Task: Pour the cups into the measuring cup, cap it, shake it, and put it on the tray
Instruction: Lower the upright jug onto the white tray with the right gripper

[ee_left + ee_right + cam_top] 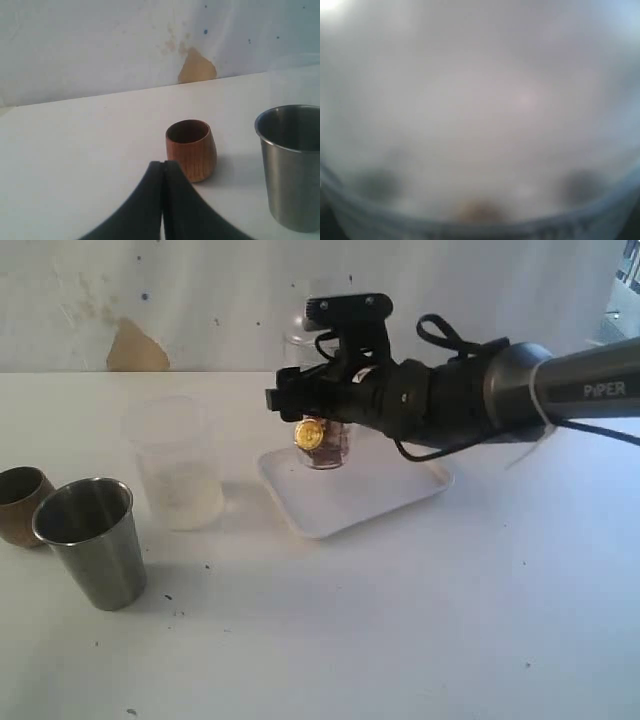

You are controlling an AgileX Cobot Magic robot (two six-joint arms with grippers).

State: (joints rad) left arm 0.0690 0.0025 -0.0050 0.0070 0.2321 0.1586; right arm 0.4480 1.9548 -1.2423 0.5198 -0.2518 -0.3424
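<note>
White worktop. R arm reaches in across it. White tray lies flat near centre. Measuring cup upright at tray's far-left corner w/ brown-yellow contents low inside; can't tell if base touches tray. R hand clamped round its mid-height; R wrist view just a blur of translucent wall. Frosted cup stands left of tray, apart. Steel tumbler further left, nearer the camera. Brown cup just beside tumbler. L hand closed on nothing, fingertips touching.
</note>
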